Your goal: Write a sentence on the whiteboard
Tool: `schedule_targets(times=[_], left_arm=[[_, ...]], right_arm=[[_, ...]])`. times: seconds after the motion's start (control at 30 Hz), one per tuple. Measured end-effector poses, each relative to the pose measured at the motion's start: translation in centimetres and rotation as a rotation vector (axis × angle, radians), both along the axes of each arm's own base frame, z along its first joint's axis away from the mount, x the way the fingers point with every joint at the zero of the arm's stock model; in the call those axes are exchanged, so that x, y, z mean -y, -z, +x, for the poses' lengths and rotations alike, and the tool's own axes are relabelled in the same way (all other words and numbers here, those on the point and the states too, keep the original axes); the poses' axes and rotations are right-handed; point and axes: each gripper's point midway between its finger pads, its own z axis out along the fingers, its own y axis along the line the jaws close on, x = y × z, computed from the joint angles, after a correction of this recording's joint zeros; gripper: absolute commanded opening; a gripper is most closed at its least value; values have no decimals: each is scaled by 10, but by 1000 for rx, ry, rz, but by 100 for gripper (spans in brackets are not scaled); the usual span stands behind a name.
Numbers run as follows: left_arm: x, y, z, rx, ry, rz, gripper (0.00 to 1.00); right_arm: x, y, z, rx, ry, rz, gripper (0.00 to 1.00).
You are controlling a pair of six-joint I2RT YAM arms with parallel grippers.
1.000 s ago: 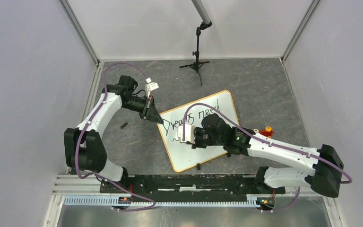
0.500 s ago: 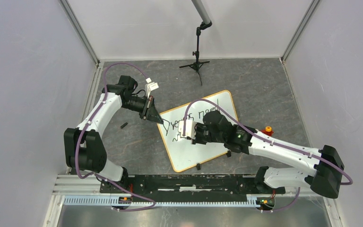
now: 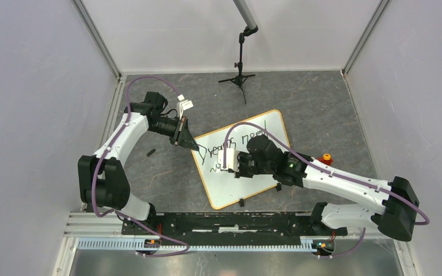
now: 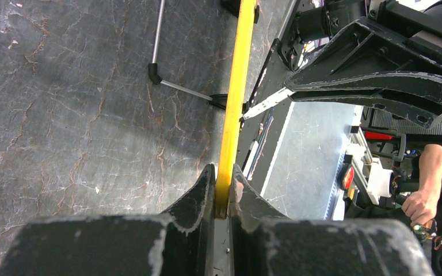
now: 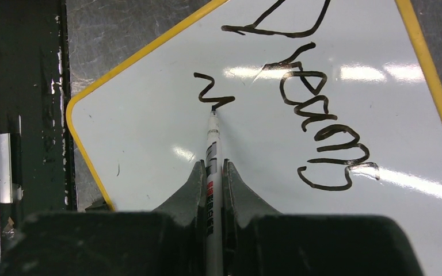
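The whiteboard (image 3: 233, 192) lies tilted on the dark table, its yellow rim (image 4: 236, 86) seen edge-on in the left wrist view. My left gripper (image 3: 193, 144) (image 4: 223, 172) is shut on the rim at the board's far-left corner. The sentence (image 3: 236, 146) reads "Dreams need" on one line (image 5: 316, 126). Below it is a short zigzag stroke (image 5: 210, 92). My right gripper (image 3: 223, 165) (image 5: 212, 164) is shut on a white marker (image 5: 212, 144). The marker's tip touches the whiteboard (image 5: 149, 132) at the end of that stroke.
A small red-and-orange toy (image 3: 324, 158) stands right of the board, beside my right arm. A black tripod stand (image 3: 240, 77) is at the back. A small black piece (image 3: 150, 153) lies left of the board. Two black clips (image 3: 241, 202) (image 3: 277, 187) sit on its near edge.
My right gripper with the marker moved a little toward the far side, then partway back, over the second line's start. The left arm has stayed still on the rim.
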Motion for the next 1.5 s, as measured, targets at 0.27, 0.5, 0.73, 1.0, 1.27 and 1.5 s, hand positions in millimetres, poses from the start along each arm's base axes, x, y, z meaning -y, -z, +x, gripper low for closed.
schedule_targets(times=[0.27,0.5,0.73,1.0,1.27,1.5], left_arm=[[0,1,0,-1,0,1,2],[0,0,0,-2,0,0,2],[0,1,0,-1,0,1,2],[0,0,0,-2,1,-1,2],[0,0,0,-2,1,-2,2],[0,0,0,-2,1,-2,2]], right_arm=[[5,22,-20,-63,-67,-46,0],[2,33,-33,-88,-107,-70,0],[-13,30,-34,-96,-130,-71,0],[-16,12,-24,-50,-97,-38,0],[-2,-15,-15,15,-41,14,0],[5,-7,-4,26,19,-24,0]])
